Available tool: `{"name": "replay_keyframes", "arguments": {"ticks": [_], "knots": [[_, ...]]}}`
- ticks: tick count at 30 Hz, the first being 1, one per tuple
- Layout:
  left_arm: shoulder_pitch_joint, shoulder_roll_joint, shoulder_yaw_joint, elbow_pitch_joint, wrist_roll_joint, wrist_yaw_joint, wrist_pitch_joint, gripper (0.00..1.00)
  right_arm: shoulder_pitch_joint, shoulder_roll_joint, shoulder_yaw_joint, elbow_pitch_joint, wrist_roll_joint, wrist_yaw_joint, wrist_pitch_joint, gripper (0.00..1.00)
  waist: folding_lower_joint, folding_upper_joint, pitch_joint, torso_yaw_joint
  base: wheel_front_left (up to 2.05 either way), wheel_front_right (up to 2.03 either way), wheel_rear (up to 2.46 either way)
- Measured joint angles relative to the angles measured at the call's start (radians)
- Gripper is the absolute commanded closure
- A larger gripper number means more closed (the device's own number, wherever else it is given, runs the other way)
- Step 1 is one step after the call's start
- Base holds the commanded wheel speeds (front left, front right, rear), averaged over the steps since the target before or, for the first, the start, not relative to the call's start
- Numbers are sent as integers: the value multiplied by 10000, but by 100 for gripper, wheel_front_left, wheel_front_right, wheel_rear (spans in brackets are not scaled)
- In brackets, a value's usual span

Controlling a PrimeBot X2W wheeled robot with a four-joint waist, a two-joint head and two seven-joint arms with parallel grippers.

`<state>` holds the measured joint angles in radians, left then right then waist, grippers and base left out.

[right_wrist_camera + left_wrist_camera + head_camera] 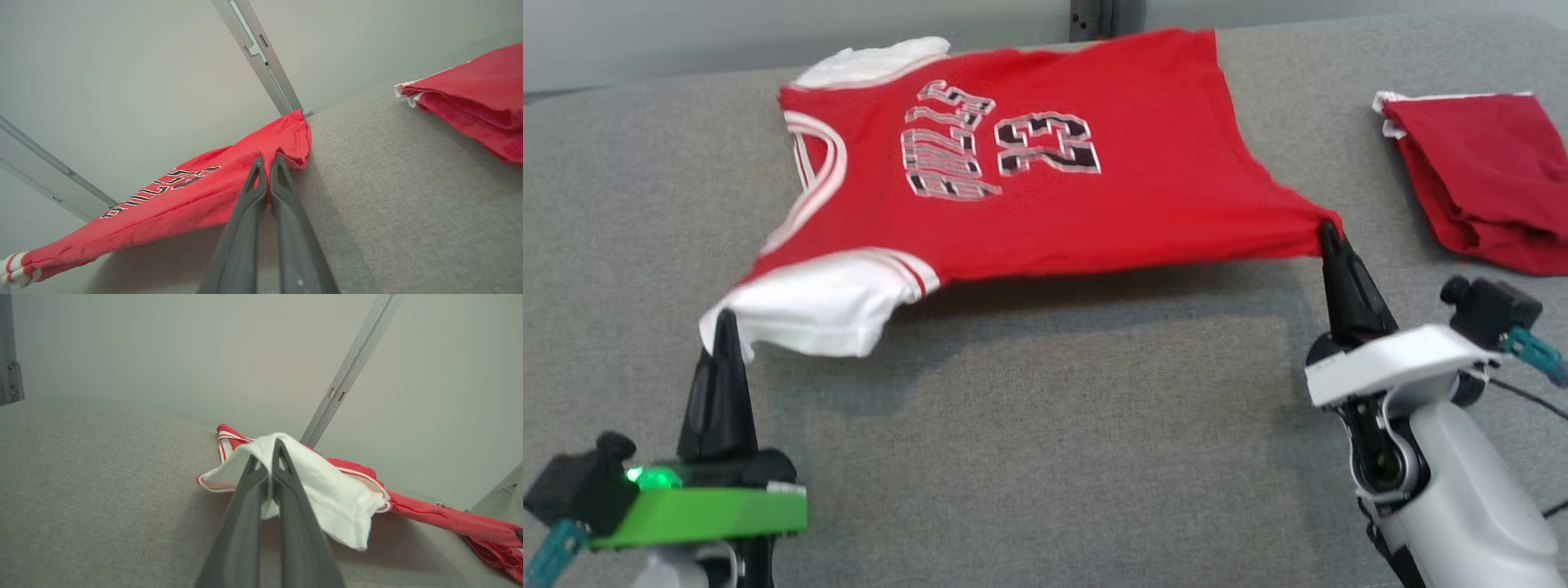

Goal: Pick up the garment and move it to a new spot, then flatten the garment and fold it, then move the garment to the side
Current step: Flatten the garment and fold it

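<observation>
Above the grey fabric surface [1045, 425], my left end effector [723, 322] and right end effector [1327, 233] pinch the red-and-white jersey [1045, 204]: neck toward nine o'clock, hem toward three.

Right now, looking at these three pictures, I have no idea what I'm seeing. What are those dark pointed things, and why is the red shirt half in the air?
You are looking at a two-armed robot at work. The wide picture comes from a camera on its head; the other two come from cameras on its wrists, looking along each gripper's fingers.

The dark points are those fingers. The left gripper is shut on the white sleeve of a red jersey, seen close in the left wrist view. The right gripper is shut on the jersey's bottom corner. Together they hold that near edge lifted above the grey cloth surface, while the far edge lies on it.

A second red garment, folded, lies apart at the right.
</observation>
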<state>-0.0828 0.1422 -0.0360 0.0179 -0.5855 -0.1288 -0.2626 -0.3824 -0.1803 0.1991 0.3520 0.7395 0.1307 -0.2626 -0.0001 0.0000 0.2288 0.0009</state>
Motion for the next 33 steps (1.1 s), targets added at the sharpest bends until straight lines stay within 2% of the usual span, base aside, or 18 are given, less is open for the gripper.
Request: {"name": "replay_keyframes", "arguments": {"ticks": [10,20,25,33], "knots": [[2938,-366,-245,-1432,416,215,2,100,3316,128,-738,-1873,-36,0,0,100,0,0,-1366,-52,0,0,0],[4431,-299,-462,-2786,512,435,334,100,5149,35,-957,-3553,-140,0,539,100,0,0,-2055,-310,0,0,0],[4617,-267,-552,-2514,397,454,504,100,5428,284,-1045,-3375,-123,0,798,100,0,0,-2048,-455,0,0,0],[4304,-284,-765,-1271,286,403,591,100,5235,453,-769,-1977,-284,0,729,100,-1,0,-1800,-485,0,0,0]]}}
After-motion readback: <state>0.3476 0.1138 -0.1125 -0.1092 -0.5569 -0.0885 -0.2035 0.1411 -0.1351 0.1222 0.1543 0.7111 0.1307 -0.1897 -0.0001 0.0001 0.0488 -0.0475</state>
